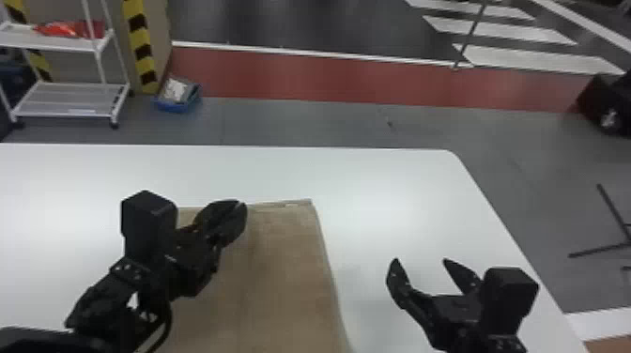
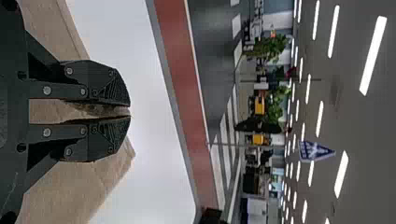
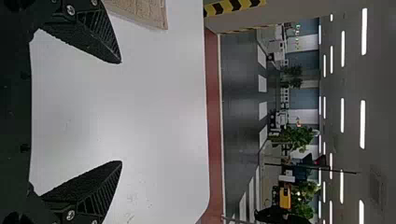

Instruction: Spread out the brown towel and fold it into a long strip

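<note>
White tbl [image 1: 375, 183], grey/red flr [image 1: 300, 117]; L jaws [image 1: 242, 205] tight on towel [image 1: 286, 267], R jaws [image 1: 421, 260] wide, empty

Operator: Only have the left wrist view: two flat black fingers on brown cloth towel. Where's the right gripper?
Observer: Head view has the right gripper to the right of the brown cloth towel, over the smooth white tabletop.
Operator: Touching the towel?
Observer: No, bare tabletop lies between them.
Operator: Its fingers?
Observer: Spread wide in the right wrist view.
</note>
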